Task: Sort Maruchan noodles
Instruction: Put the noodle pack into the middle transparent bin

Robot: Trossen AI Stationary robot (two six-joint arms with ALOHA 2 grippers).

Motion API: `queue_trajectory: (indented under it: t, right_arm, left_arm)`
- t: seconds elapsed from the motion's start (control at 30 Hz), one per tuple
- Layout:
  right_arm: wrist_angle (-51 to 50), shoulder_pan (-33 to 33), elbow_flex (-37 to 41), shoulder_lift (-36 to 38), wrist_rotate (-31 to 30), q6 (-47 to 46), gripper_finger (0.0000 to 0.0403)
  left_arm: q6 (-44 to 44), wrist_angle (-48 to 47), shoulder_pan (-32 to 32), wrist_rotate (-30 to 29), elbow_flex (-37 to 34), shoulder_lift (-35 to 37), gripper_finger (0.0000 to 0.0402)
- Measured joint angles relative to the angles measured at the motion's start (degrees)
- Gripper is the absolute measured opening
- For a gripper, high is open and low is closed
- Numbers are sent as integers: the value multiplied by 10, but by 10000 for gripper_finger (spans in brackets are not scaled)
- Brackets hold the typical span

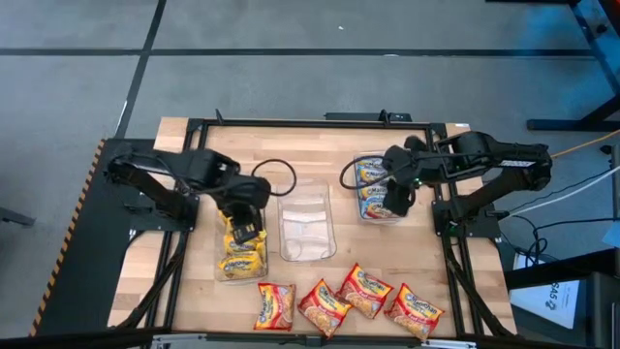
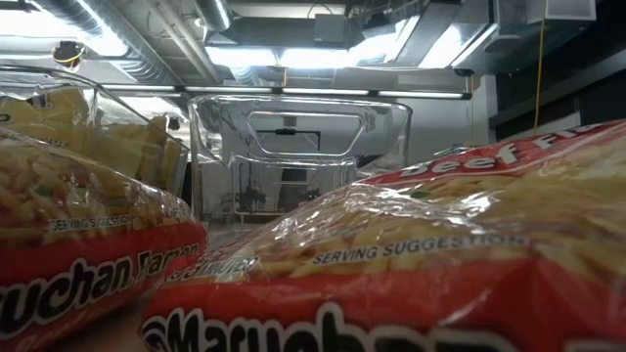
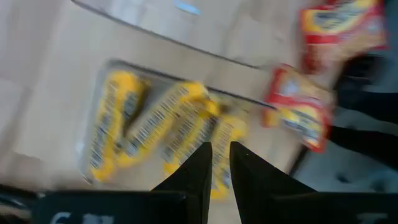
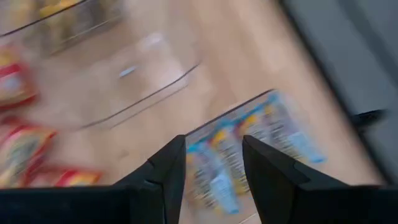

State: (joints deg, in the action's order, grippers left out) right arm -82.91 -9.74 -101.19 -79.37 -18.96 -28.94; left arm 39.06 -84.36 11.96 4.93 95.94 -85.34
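Four red-orange packets (image 1: 347,302) of Maruchan noodles lie loose in a ragged row on the wooden table (image 1: 184,145), nearer its front edge than either of my pincers. Two of them fill the lower part of the low view (image 2: 411,264), so close that their printing reads.

My left pincer (image 1: 242,231) hangs over the left clear tray (image 1: 221,276), which holds the yellow packets (image 3: 155,124) standing on edge, side by side. Its fingers (image 3: 196,168) are drawn close, with only a narrow slit between them and nothing in it. The yellow packets sit directly beyond the tips.

My right pincer (image 1: 395,202) hangs over the right clear tray (image 1: 360,165), where the blue-edged packets (image 4: 249,149) lie. Its fingers (image 4: 171,168) stand apart with a clear gap, and nothing is gripped; the blue-edged packets show through that gap, below the tips.

Between my two pincers sits a third clear tray (image 1: 308,225), with no packet showing inside it. The nearest red-orange packet (image 1: 275,304) lies just beyond the front end of the left tray, past my left pincer; the others spread toward my right side, well apart from my right pincer.
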Motion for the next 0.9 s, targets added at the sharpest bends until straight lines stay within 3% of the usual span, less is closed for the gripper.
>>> queue_trajectory:
  t: [0.23,0.5,0.6,0.7,0.9]
  right_arm:
    - [-41,-1,0,0,228,-2,156]
    - [-69,-2,30,20,304,10,156]
    - [-71,-27,66,63,303,13,156]
    - [-70,-56,111,120,259,-36,156]
    - [-60,-138,227,245,171,-227,156]
  left_arm:
    - [56,-7,61,68,35,2,50]
    - [58,-58,164,25,35,1,50]
    - [79,-54,190,-18,35,12,50]
    - [89,-58,199,-59,36,23,50]
    - [108,-52,200,-134,35,30,50]
